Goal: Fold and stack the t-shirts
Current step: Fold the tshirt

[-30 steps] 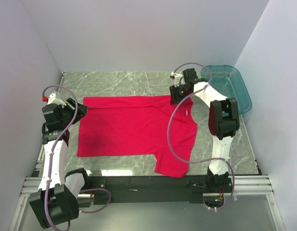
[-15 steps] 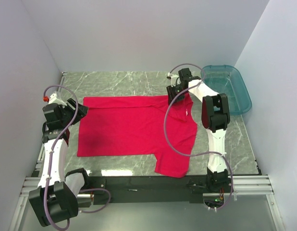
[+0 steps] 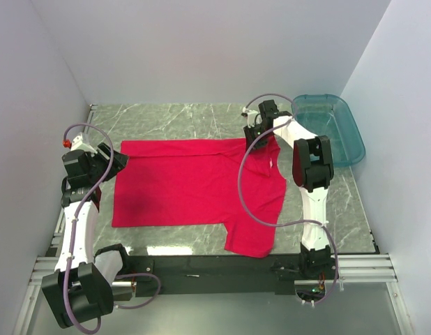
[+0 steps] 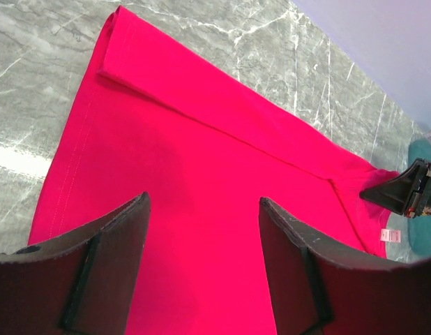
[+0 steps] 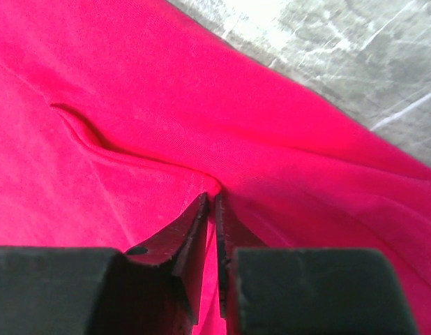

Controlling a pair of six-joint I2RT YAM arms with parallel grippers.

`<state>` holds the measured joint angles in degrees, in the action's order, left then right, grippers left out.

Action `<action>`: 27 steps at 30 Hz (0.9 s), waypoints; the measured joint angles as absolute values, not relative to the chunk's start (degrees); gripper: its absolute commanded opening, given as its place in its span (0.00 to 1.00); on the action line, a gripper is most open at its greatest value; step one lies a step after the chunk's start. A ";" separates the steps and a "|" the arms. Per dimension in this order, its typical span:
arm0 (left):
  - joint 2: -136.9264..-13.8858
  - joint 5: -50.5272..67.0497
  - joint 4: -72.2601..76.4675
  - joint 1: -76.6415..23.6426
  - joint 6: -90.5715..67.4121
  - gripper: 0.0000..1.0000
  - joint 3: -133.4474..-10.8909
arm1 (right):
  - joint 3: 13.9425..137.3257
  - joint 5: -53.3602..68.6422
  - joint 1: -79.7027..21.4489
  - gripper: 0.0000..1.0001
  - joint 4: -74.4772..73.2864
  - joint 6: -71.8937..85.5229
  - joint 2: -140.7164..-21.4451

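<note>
A bright red t-shirt lies spread on the marble table, partly folded, with one sleeve hanging toward the near edge. My right gripper is at the shirt's far right corner near the collar; in the right wrist view its jaws are shut on a pinched ridge of red cloth. My left gripper hovers at the shirt's left edge. In the left wrist view its fingers stand wide apart above the t-shirt with nothing between them.
A teal see-through plastic tub stands at the far right of the table, close behind the right arm. Grey marble table shows behind the shirt. White walls close in the left, back and right sides.
The right gripper moved slightly left onto the shirt's far corner and its jaws closed on a fold of cloth. The left arm has not moved.
</note>
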<state>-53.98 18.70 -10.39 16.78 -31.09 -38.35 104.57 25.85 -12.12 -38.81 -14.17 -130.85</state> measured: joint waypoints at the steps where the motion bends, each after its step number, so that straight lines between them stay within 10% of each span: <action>1: -54.00 18.70 -10.39 16.78 -31.09 0.69 -38.35 | 104.42 26.02 -12.12 0.13 -38.76 -14.22 -130.85; 22: -54.02 18.74 -10.41 16.78 -31.11 0.69 -38.35 | 91.02 31.92 -13.80 0.00 -36.71 -13.96 -118.87; 27: -54.02 18.74 -10.41 16.78 -31.11 0.69 -38.35 | 88.14 34.70 -19.62 0.16 -37.08 -13.98 -117.45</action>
<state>-54.02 18.74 -10.41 16.78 -31.11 -38.35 88.14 34.70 -19.62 -37.08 -13.98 -117.45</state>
